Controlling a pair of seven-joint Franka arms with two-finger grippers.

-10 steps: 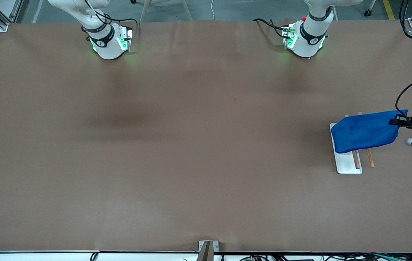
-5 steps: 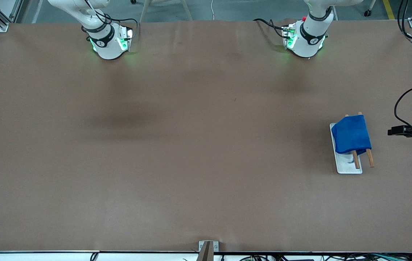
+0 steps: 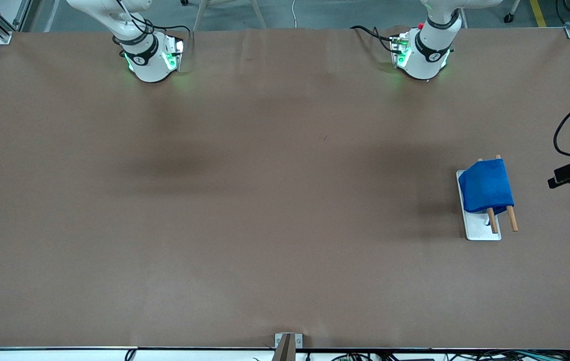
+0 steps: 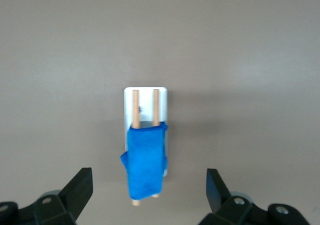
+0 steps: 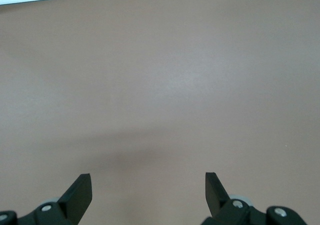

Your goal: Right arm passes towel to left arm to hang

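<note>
Since a second ago the towel (image 3: 486,186) has left the left gripper (image 4: 149,187), which then pinched one corner and held the cloth stretched out toward the left arm's end of the table; half a second ago the cloth already hung folded on the rack, and the gripper has since drawn off higher and farther toward that end, so that only a dark part of it shows at the edge of the front view. Now the towel lies draped over the two wooden rods (image 3: 511,218) of the rack, covering most of their length, with the bare rod ends sticking out on the side nearer the front camera. It hangs down on both sides of the rods, and one flap overlaps the white rack base (image 3: 480,231), which sits on the brown table (image 3: 265,200) toward the left arm's end. In the left wrist view the left gripper's fingers (image 4: 79,186) stand wide apart with nothing between them, high over the rack, and the towel (image 4: 145,162) shows well below them. The right gripper (image 5: 148,190) waits with its fingers (image 5: 80,190) spread and nothing held, over bare table (image 5: 160,85) toward the right arm's end.
</note>
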